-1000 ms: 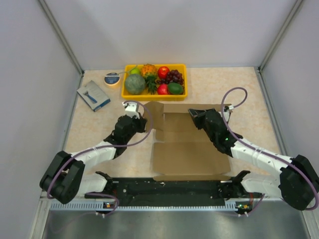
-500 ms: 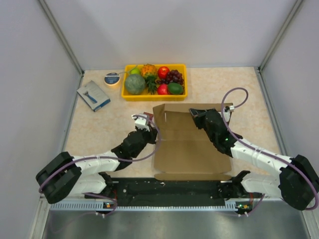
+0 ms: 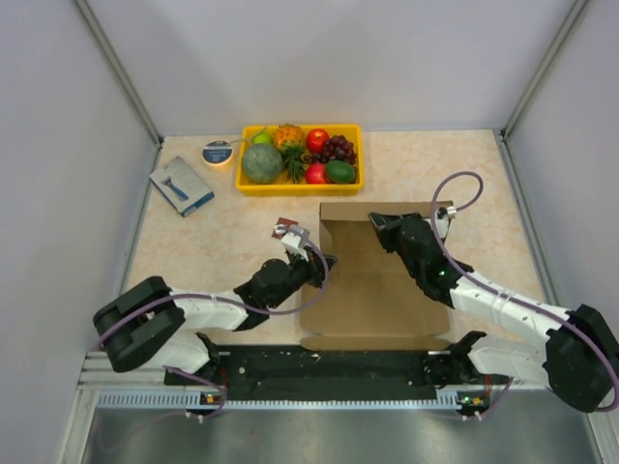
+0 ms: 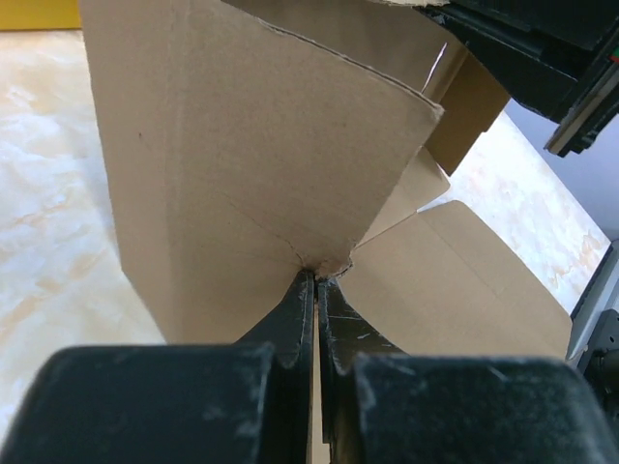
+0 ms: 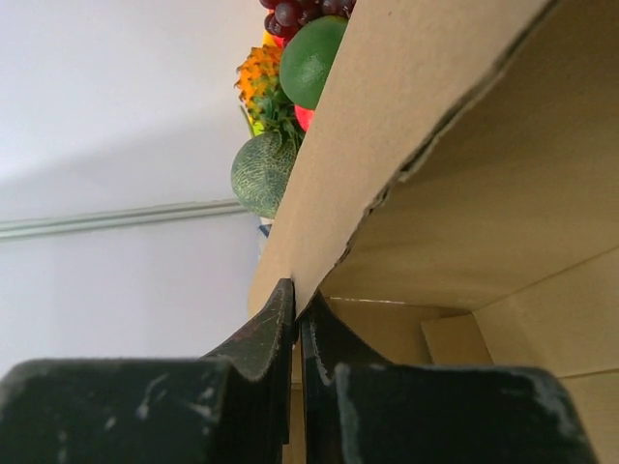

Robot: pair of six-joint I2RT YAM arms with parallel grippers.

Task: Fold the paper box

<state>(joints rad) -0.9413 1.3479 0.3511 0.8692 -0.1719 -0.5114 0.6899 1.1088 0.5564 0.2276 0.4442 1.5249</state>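
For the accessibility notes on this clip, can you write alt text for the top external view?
A half-folded brown paper box is pinched by both arms: the left gripper shut on its raised left flap, the right gripper shut on its back wall. Behind sit a yellow fruit tray and a blue-and-grey packet.

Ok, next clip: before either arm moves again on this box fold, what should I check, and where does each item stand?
1. Grip of the left end effector on the paper box at its left panel: ok, jaws closed on cardboard.
2. Grip of the right end effector on the far wall's edge: ok, jaws closed on it.
3. Left panel raised: ok, it stands upright in the left wrist view.
4. Near panel folded up: not ok, it lies flat on the table.
5. Right side panel raised: cannot tell, no view shows it.
6. Fruit tray apart from the box: ok, a strip of table shows between them.
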